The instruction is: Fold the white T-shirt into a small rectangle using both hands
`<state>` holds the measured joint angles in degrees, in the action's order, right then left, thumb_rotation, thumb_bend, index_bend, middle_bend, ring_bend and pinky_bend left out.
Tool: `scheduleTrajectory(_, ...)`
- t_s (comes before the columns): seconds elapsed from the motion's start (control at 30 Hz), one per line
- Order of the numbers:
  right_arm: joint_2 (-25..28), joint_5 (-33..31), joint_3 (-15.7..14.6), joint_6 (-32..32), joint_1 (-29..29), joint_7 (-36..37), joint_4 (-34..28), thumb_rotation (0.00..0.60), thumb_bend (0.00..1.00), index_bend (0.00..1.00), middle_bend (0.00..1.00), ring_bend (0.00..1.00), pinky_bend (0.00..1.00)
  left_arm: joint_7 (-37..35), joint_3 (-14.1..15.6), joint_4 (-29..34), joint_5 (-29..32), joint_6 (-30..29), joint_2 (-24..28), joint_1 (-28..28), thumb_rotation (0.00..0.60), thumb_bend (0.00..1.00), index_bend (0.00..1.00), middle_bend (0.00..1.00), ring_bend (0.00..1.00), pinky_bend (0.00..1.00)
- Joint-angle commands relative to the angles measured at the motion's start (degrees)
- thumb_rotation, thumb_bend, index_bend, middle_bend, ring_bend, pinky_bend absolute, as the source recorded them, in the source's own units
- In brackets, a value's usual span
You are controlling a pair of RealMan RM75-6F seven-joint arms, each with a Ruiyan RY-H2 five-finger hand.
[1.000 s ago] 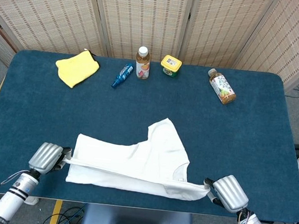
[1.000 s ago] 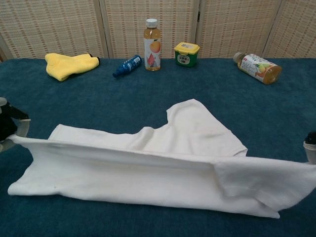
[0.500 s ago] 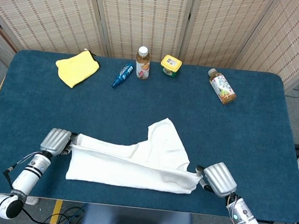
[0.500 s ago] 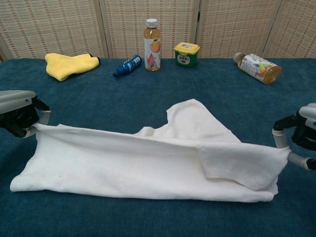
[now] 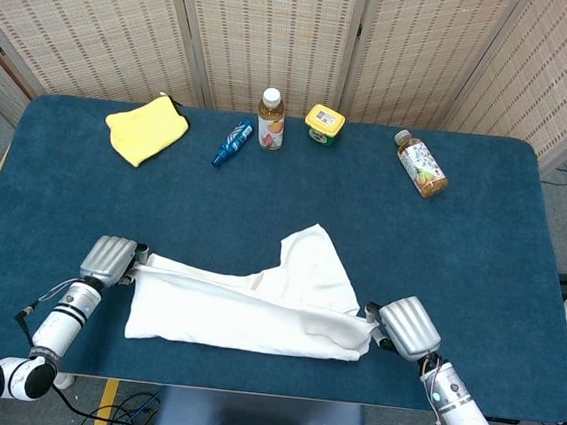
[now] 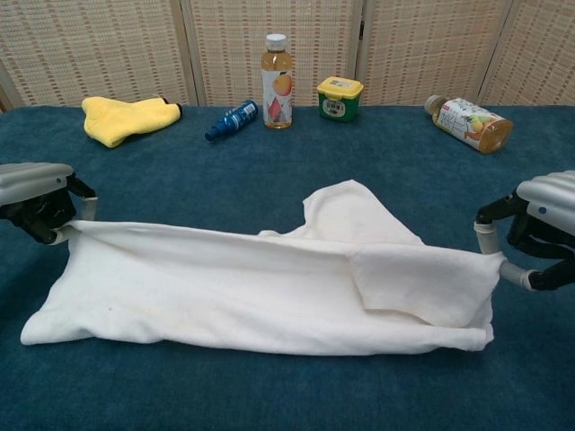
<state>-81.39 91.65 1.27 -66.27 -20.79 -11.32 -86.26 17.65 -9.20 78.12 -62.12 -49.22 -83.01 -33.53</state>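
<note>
The white T-shirt (image 5: 254,310) (image 6: 252,287) lies folded lengthwise near the table's front edge, with one sleeve sticking out toward the back. My left hand (image 5: 108,259) (image 6: 36,199) pinches the shirt's left end, holding that edge slightly off the cloth. At the other end, my right hand (image 5: 408,327) (image 6: 539,224) pinches the right corner, which is doubled over onto the shirt. The upper layer is stretched between the two hands.
Along the back of the blue table (image 5: 481,252) sit a yellow cloth (image 5: 146,127), a blue bottle lying down (image 5: 233,142), an upright juice bottle (image 5: 269,119), a green-and-yellow tub (image 5: 324,123) and a tipped bottle (image 5: 420,164). Folding screens stand behind.
Both hands have carried the lifted front edge away from me, over the shirt, and lowered it. The top layer is still held up off the lower one.
</note>
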Motion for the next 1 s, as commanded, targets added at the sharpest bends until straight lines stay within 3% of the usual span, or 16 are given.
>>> scheduleTrajectory(0.03, -0.3, -0.4, 0.1, 0.2, -0.3, -0.1, 0.2, 0.6, 0.62, 0.69, 0.97, 1.0, 1.0, 0.6, 0.3, -0.7, 0.7, 0.1, -0.4, -0.4, 0.6, 0.59, 0.54, 0.88, 0.8, 0.87)
scheduleTrajectory(0.1, -0.5, -0.7, 0.2, 0.2, -0.5, -0.2, 0.4, 0.6, 0.62, 0.69, 0.97, 1.0, 1.0, 1.2, 0.4, -1.0, 1.3, 0.0, -0.6, -0.6, 0.6, 0.59, 0.5, 0.88, 0.8, 0.87)
scheduleTrajectory(0.2, -0.9, -1.0, 0.4, 0.4, -0.9, -0.1, 0.8, 0.6, 0.62, 0.7, 0.97, 1.0, 1.0, 1.8, 0.6, -1.3, 2.4, -0.3, -0.9, -0.8, 0.6, 0.56, 0.37, 0.87, 0.8, 0.87)
scheduleTrajectory(0.37, -2.0, -0.4, 0.6, 0.0, -1.8, -0.2, 2.0, 0.6, 0.62, 0.69, 0.97, 1.0, 1.0, 3.4, 1.0, -0.4, 3.6, -1.9, -0.6, -0.6, 0.6, 0.37, 0.13, 0.87, 0.8, 0.87)
scheduleTrajectory(0.47, -2.7, 0.0, 0.8, -0.2, -2.3, -0.1, 2.7, 0.6, 0.62, 0.69, 0.97, 1.0, 1.0, 3.6, 1.0, 0.7, 4.2, -3.2, -0.2, -0.2, 0.6, 0.33, 0.05, 0.86, 0.79, 0.87)
scheduleTrajectory(0.73, -4.6, 1.8, 1.7, -1.9, -4.1, 0.2, 5.7, 0.6, 0.62, 0.69, 0.97, 1.0, 1.0, 1.3, 1.1, 4.3, 3.1, -7.9, 2.0, 2.2, 0.6, 0.33, 0.0, 0.86, 0.79, 0.87)
scheduleTrajectory(1.0, -8.0, 6.3, 1.9, -9.2, -4.5, 6.4, 11.7, 0.6, 0.62, 0.69, 0.97, 1.0, 1.0, -2.1, 1.3, 7.6, 0.8, -12.0, 4.5, 4.8, 0.6, 0.33, 0.0, 0.86, 0.79, 0.87)
